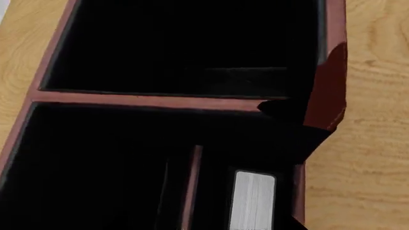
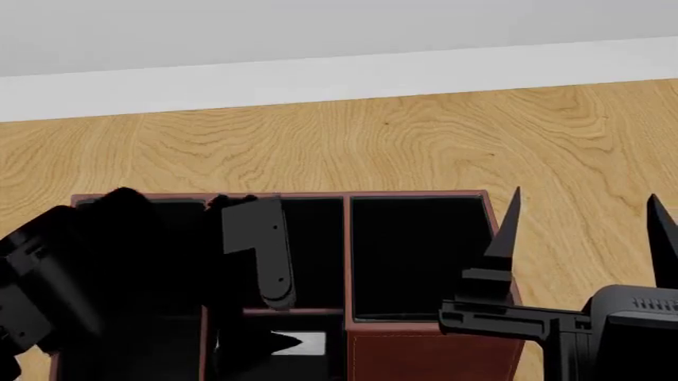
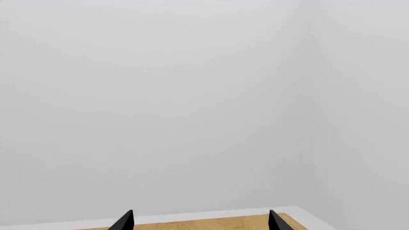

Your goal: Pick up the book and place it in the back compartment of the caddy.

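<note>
Currently, the caddy (image 2: 424,349) is seen standing on the wood-grained bench (image 2: 424,135), its dark red-brown rims framing black-lined columns. From the head view, the book (image 2: 305,344) is shown as a small white patch low in the middle column, on the near side of the short cross divider (image 2: 291,311), so it is placed in the front compartment (image 2: 317,353); whether it lies flat or stands on edge cannot be told from there. From the left wrist view, the book (image 1: 252,199) is shown as a light-grey ribbed face inside a narrow black section, just beside a thin red partition (image 1: 191,187) and near the caddy's outer wall (image 1: 329,91). The left end effector (image 2: 254,262) is held over the caddy's left and middle columns, with one dark finger (image 2: 270,254) reaching down toward the divider; its grip state cannot be told, as the jaws are lost against the black lining. The right end effector (image 2: 588,230) is held beside the caddy's right wall, over the bench, its two pointed fingers spread well apart and nothing between them; in the right wrist view the two tips (image 3: 121,221) are seen against a pale wall
</note>
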### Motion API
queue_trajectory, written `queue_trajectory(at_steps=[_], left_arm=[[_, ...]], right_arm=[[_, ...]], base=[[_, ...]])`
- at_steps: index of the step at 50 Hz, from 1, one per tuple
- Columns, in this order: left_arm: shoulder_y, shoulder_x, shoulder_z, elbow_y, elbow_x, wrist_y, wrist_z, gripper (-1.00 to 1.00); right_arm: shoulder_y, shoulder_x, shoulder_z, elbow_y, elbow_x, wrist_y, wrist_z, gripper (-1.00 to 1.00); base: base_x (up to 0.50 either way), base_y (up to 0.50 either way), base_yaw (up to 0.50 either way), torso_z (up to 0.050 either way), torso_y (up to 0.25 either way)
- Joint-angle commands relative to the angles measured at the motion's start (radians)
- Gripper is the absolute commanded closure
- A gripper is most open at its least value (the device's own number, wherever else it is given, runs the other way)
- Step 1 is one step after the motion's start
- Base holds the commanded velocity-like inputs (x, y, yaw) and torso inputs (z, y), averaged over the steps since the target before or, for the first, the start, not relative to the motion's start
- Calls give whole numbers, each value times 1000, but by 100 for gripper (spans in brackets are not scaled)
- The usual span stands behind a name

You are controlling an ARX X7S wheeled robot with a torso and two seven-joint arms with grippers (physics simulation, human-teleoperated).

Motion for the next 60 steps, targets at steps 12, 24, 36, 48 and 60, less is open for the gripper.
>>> queue_trajectory(at_steps=[12,24,36,48,60], left_arm=[[-22,-92,-69,201,-44,-65,-86,-100],[0,-147,-169,339,-84,-39,-214,-100],[50,-202,-235,458,-96,-8,-339,-100],[131,-244,-303,568,-102,42,-483,-100],[214,-284,-388,715,-136,85,-623,-100]], right_arm=[[-14,5,9,-1,-1,-19,-3,-100],[-16,7,11,-5,1,-24,-3,-100],[-7,5,3,-9,4,-14,0,-100],[-13,9,10,-15,7,-19,3,-100],[2,9,4,-27,16,1,13,-100]], base=[[0,0,0,0,0],[0,0,0,0,0],[0,0,0,0,0],[0,0,0,0,0],[0,0,0,0,0]])
